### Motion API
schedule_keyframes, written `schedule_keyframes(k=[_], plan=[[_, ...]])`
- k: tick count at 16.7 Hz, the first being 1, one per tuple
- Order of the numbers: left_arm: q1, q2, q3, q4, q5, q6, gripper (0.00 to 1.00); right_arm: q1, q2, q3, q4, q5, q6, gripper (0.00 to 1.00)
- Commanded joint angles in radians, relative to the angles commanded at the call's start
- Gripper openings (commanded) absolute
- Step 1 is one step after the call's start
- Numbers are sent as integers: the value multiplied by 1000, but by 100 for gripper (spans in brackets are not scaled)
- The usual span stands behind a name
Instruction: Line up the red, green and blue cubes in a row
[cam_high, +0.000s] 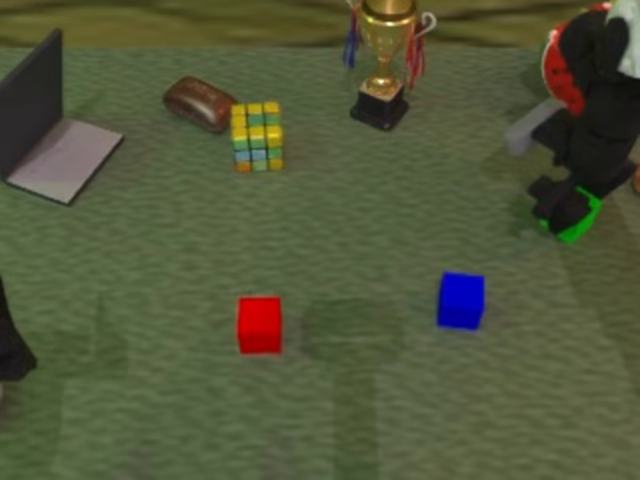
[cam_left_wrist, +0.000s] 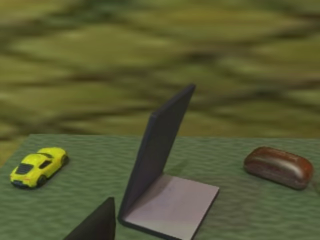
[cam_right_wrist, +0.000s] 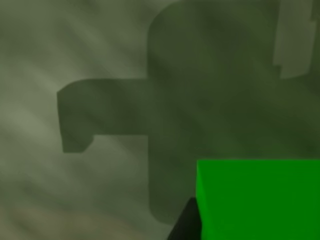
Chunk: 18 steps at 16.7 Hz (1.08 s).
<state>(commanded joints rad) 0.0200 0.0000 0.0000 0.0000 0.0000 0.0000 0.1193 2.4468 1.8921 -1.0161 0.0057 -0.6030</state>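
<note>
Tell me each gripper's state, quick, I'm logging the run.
Left gripper: parked at the table's left edge, cannot be told.
Right gripper: closed on the green cube, at the table's right.

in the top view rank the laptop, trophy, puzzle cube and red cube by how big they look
1. laptop
2. trophy, partly cut off by the picture's edge
3. puzzle cube
4. red cube, only slightly smaller than the puzzle cube

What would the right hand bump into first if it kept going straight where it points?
Probably just the green table. The right hand points down, holding the green cube, and only bare tabletop with the arm's shadow shows beneath it. How far off is unclear.
</note>
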Motion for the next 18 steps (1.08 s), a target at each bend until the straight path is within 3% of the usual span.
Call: schedule_keyframes(k=[8, 14, 18], plan=[[0, 0, 0, 0, 0, 0, 100, -1, -14, 3, -10, -4, 4, 0], [0, 0, 0, 0, 0, 0, 100, 4, -58, 140, -204, -4, 3, 0], [0, 0, 0, 0, 0, 0, 100, 7, -75, 172, -240, -4, 3, 0]])
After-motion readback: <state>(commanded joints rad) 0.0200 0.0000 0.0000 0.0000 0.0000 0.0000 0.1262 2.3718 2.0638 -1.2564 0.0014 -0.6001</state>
